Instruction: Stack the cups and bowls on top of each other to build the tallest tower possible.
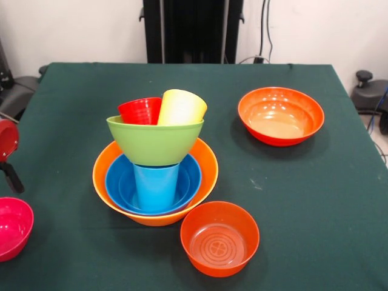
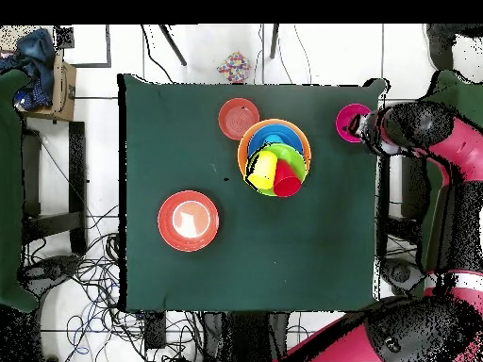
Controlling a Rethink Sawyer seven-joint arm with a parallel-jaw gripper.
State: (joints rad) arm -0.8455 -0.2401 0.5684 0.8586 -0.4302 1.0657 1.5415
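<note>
The tower stands at the table's middle. Its base is the pale orange bowl (image 1: 209,173) (image 2: 242,151), with the blue bowl (image 1: 189,179) (image 2: 274,129) nested in it. The light blue cup (image 1: 156,185) stands in the blue bowl and bears the lime green bowl (image 1: 154,144) (image 2: 294,158). The red cup (image 1: 139,111) (image 2: 287,181) and the yellow cup (image 1: 180,108) (image 2: 261,170) lean inside the green bowl. The magenta-pink bowl (image 1: 12,227) (image 2: 352,121) sits at the table's edge. My gripper (image 1: 11,174) (image 2: 374,128) is right over it, above the table's edge. The small light blue bowl is out of view.
A wide red-orange bowl (image 1: 280,115) (image 2: 189,221) sits alone on the green cloth. A smaller red-orange bowl (image 1: 219,238) (image 2: 239,118) sits close beside the tower. The red arm (image 2: 443,179) runs along the table's side. Cables lie on the floor.
</note>
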